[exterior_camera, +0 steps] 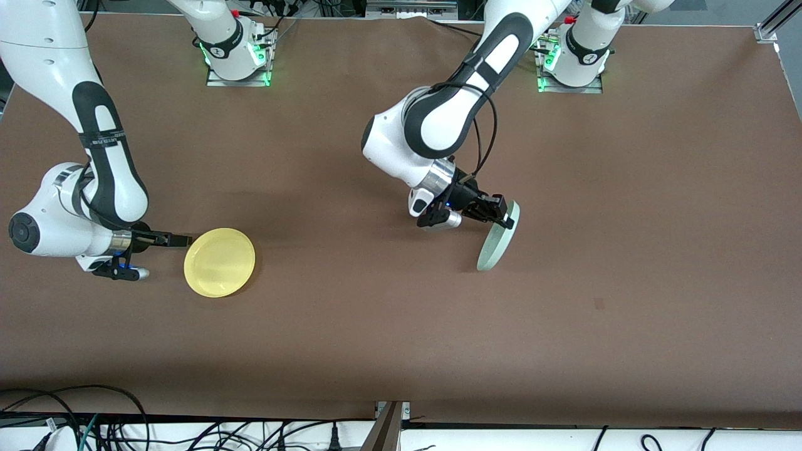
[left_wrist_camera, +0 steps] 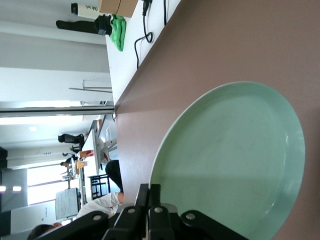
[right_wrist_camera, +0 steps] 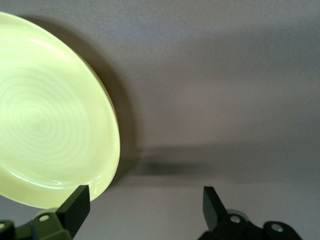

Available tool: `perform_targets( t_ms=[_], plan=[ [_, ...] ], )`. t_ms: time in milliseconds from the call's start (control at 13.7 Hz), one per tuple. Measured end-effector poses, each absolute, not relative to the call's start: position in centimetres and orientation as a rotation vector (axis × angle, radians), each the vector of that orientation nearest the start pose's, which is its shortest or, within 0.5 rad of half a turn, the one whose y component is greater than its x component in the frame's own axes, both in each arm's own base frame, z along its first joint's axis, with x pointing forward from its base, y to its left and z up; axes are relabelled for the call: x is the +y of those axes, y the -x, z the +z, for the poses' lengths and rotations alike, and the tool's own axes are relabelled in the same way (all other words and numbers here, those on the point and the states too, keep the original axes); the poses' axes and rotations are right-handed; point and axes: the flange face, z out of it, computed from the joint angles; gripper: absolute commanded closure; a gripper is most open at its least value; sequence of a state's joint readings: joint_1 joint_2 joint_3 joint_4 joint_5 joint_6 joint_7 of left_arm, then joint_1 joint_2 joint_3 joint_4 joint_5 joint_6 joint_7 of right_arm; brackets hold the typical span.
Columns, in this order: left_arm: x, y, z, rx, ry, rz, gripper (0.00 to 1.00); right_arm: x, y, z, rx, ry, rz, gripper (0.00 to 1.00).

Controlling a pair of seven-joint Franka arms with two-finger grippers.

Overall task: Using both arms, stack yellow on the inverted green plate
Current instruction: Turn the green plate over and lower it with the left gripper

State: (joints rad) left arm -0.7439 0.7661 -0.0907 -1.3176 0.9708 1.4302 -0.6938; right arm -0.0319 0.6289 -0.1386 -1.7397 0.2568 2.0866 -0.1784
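- The left gripper (exterior_camera: pixel 501 212) has its two fingers (left_wrist_camera: pixel 150 210) clenched tight on the rim of the green plate (exterior_camera: pixel 499 241).
- That plate is tipped up steeply on edge; its lower rim seems to be clear of the worktop (exterior_camera: pixel 401 326), though I can't be sure from here. In the left wrist view its hollow face (left_wrist_camera: pixel 235 165) is turned toward the camera.
- It is held about mid-table, toward the left arm's end.
- The right gripper (exterior_camera: pixel 182 240) is down low at the right arm's end of the worktop, its two fingers (right_wrist_camera: pixel 75 207) spread wide and grasping nothing.
- Its tips are at the edge of the yellow plate (exterior_camera: pixel 219 262); one finger shows just beside the rim in the right wrist view (right_wrist_camera: pixel 55 115), and I cannot tell whether it touches.
- The yellow plate lies flat, hollow side up, well apart from the green one and a little nearer the front camera.
- Counting up: two plates, one yellow and one green; two arms, each with one gripper; two bases, both with green lights glowing.
- A small dark mark (exterior_camera: pixel 599 304) sits on the brown worktop, nearer the front camera than the green plate.
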Motion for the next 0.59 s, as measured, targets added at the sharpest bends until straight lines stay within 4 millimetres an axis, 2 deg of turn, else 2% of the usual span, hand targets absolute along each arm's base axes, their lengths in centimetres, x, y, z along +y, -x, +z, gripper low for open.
perform_targets(
  t_ms=[220, 585],
  plan=[
    [-44.5, -52.6, 26.5, 0.292, 2.02, -0.249, 1.0, -9.3, -63.4, 19.2, 0.207, 2.954, 0.306, 0.0],
    [-47.0, -49.7, 23.6, 0.249, 1.975, -0.315, 1.0, -8.4, -64.2, 18.7, 0.211, 2.949, 0.224, 0.0]
  ],
)
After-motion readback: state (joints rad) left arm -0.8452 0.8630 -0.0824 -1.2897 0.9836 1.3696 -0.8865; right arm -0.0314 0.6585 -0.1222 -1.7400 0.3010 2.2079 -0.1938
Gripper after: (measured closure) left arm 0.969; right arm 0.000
